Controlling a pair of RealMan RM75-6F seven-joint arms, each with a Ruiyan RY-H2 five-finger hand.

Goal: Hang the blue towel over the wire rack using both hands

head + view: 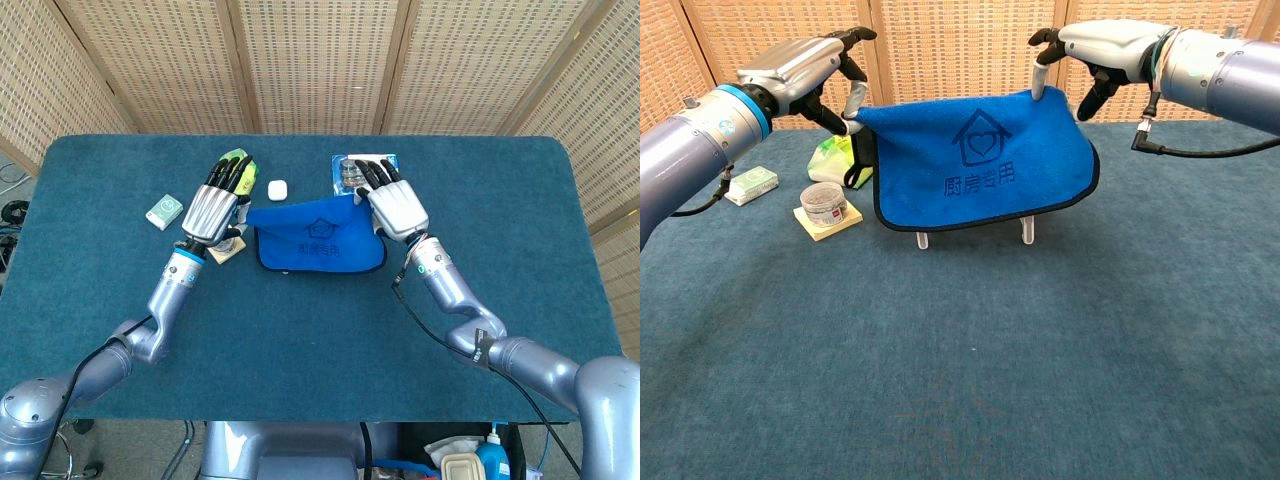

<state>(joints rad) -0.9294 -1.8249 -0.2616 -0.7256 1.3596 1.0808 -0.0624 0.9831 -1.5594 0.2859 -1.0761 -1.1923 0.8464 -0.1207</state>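
Note:
The blue towel (pixel 985 165) with a heart-house print lies draped over the wire rack, whose clear feet (pixel 922 241) stick out under its hem. In the head view the towel (pixel 318 238) sits mid-table between my hands. My left hand (pixel 815 70) pinches the towel's upper left corner. My right hand (pixel 1095 45) has opened and let go of the upper right corner, with one fingertip (pixel 1040 75) still touching it. From above, the left hand (pixel 212 205) and the right hand (pixel 397 205) flank the towel, with their backs up.
A small jar on a yellow pad (pixel 824 203) and a green-white box (pixel 750 185) stand left of the rack. A green-yellow packet (pixel 835 160) lies behind the left hand. A white case (pixel 277 188) and a blue pack (pixel 350 170) lie beyond the towel.

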